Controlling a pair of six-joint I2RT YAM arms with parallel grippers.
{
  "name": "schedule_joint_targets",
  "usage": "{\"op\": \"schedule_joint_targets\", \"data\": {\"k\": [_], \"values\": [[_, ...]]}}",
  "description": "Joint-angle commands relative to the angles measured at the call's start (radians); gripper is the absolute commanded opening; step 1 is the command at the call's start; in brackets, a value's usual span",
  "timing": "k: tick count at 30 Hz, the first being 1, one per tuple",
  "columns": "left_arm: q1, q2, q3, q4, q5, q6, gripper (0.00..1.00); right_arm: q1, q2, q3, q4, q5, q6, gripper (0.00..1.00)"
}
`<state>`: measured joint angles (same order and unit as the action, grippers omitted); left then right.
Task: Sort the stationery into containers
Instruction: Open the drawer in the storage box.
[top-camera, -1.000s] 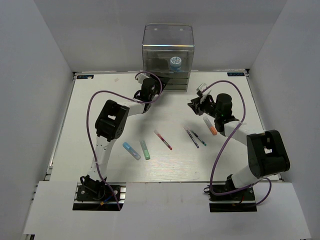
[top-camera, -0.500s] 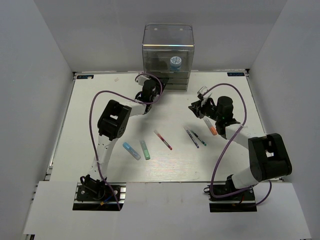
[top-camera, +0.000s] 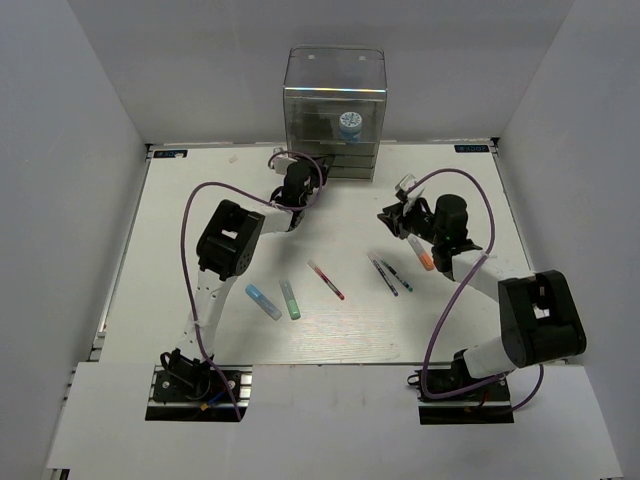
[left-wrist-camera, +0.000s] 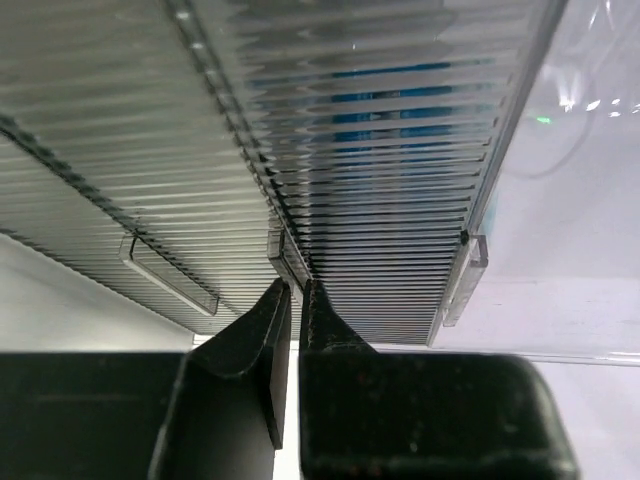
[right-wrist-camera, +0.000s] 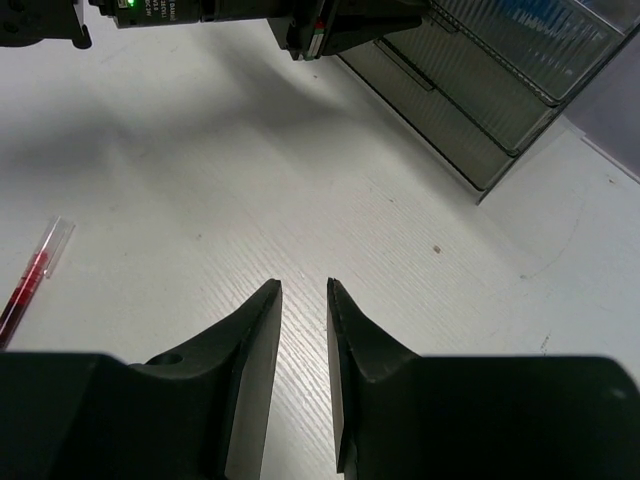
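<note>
The tall clear drawer box (top-camera: 335, 100) stands at the back of the table, with the blue-and-white jar (top-camera: 349, 124) inside an upper drawer. My left gripper (top-camera: 299, 163) is at the box's lower left front. In the left wrist view the left gripper (left-wrist-camera: 295, 287) is shut on a clear drawer handle (left-wrist-camera: 284, 252), and the jar (left-wrist-camera: 400, 110) shows blue through the ribbed drawer front. My right gripper (top-camera: 392, 214) hovers open and empty over bare table, as the right wrist view (right-wrist-camera: 303, 287) shows. The red pen (top-camera: 326, 280), two dark pens (top-camera: 383, 274), and the orange-tipped (top-camera: 421, 252), green (top-camera: 290, 299) and light-blue (top-camera: 263, 301) markers lie on the table.
White walls enclose the table on three sides. The red pen (right-wrist-camera: 30, 280) lies at the left edge of the right wrist view. The box's dark lower drawers (right-wrist-camera: 450, 100) and the left arm's gripper (right-wrist-camera: 340, 30) are ahead of my right gripper.
My left gripper has edged slightly closer to the box front. My right gripper has shifted a little down and right. The pens and markers have not moved.
</note>
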<state>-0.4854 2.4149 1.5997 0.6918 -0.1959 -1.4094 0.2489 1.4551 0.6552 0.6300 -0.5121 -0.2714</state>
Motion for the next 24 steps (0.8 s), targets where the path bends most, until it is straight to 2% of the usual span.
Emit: {"op": "schedule_joint_targets", "data": {"k": [1, 12, 13, 17, 24], "values": [[0.016, -0.013, -0.038, 0.023, -0.053, -0.013, 0.0, -0.003, -0.041, -0.023, 0.017, -0.011, -0.012, 0.31], [-0.002, -0.126, -0.285, 0.159, 0.007, -0.013, 0.0, -0.016, -0.085, -0.051, -0.059, 0.055, -0.002, 0.46], [-0.002, -0.137, -0.322, 0.169, 0.018, -0.013, 0.0, -0.022, -0.085, -0.052, -0.065, 0.06, 0.003, 0.5], [-0.012, -0.192, -0.405, 0.195, 0.036, -0.003, 0.0, -0.026, -0.098, -0.052, -0.118, 0.092, 0.021, 0.53], [-0.012, -0.309, -0.494, 0.106, 0.058, 0.085, 0.0, -0.027, -0.114, -0.04, -0.225, 0.147, 0.028, 0.54]]}}
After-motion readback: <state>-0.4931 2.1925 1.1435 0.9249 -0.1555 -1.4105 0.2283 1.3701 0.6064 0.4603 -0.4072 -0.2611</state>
